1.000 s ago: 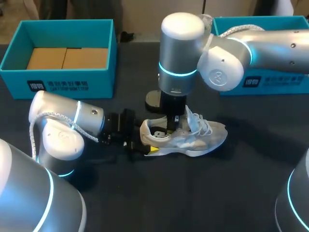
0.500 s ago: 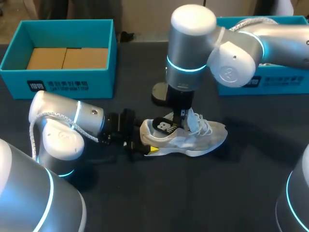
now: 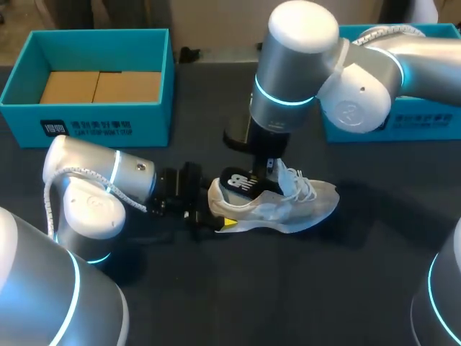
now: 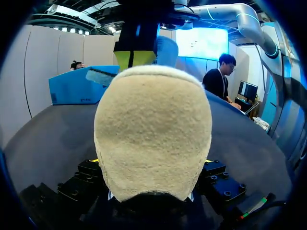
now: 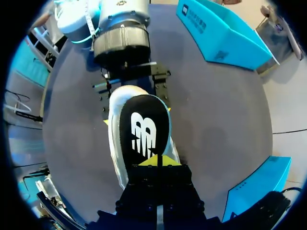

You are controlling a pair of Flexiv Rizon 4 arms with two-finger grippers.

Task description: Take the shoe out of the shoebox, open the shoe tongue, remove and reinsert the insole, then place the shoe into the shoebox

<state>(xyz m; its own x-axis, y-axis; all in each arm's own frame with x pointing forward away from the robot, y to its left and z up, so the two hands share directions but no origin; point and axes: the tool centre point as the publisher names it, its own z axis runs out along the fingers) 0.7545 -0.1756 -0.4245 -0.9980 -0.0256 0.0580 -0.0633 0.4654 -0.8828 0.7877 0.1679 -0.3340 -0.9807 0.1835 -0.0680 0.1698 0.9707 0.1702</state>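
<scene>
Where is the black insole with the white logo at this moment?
In the head view, the black insole stands tilted partly out of the grey-white shoe near the view's middle, pinched by the right gripper.

The left arm point(image 3: 94, 180) lay low over the table's point(image 3: 360, 288) near-left part, wrist level and pointing right, with the left gripper point(image 3: 204, 214) clamped from both sides on the shoe's point(image 3: 295, 205) heel. The right arm point(image 3: 360, 79) stretched in from the far-right edge, wrist upright. The right gripper point(image 5: 157, 162) pointed down, tips pinched on the insole point(image 5: 144, 129).
</scene>
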